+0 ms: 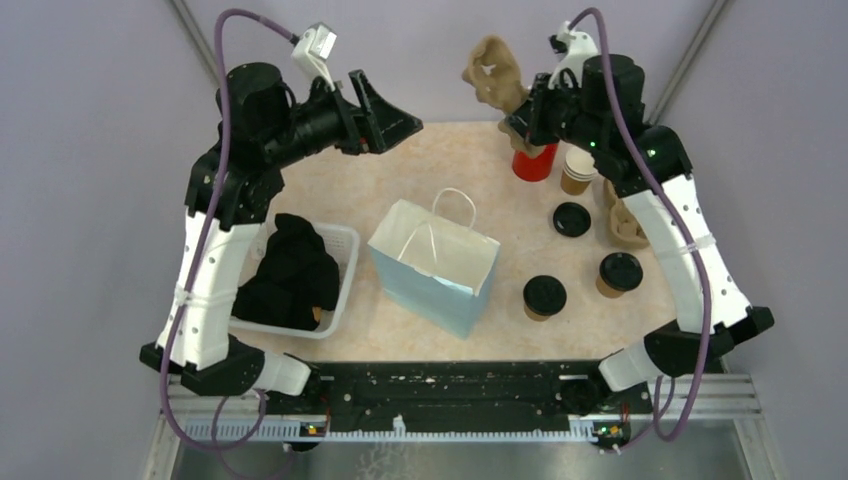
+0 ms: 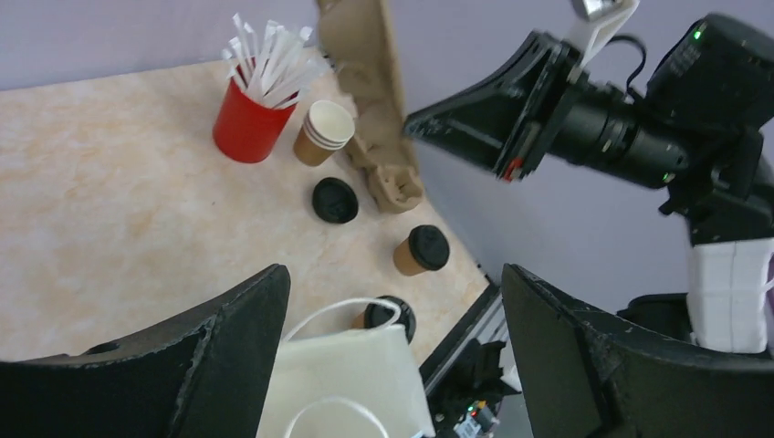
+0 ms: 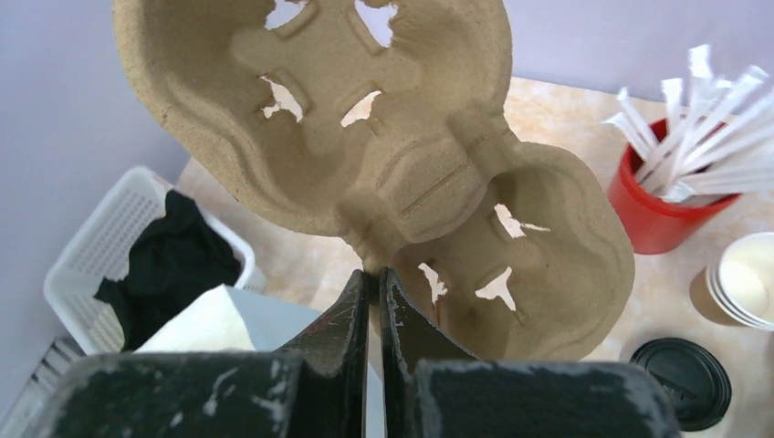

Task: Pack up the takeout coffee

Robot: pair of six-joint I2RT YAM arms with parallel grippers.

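Beige marbled table [image 1: 440, 160] carries all items. The pale blue paper bag [image 1: 436, 265] stands upright at the centre, toward the near edge, with its mouth open and nothing visible inside.

The moulded pulp cup carrier [image 3: 383, 155] hangs in the air over the far right corner. The right gripper [image 3: 374, 274] is pinched tight on its central ridge. The left gripper [image 2: 394, 274] is raised over the far left part of the table, fingers spread wide and empty.

Assessment: the carrier-fetching step is in hand and no coffee is packed yet. The next move likely calls for passing the carrier to the open left gripper, keeping clear of the bag handles.

The takeout coffee consists of two small kraft cups [image 1: 545, 297] [image 1: 620, 273] with black lids. Both stand upright toward the near right corner, apart from each other and outside the bag. A loose black lid [image 1: 572, 219] lies flat just beyond them, near the right edge.
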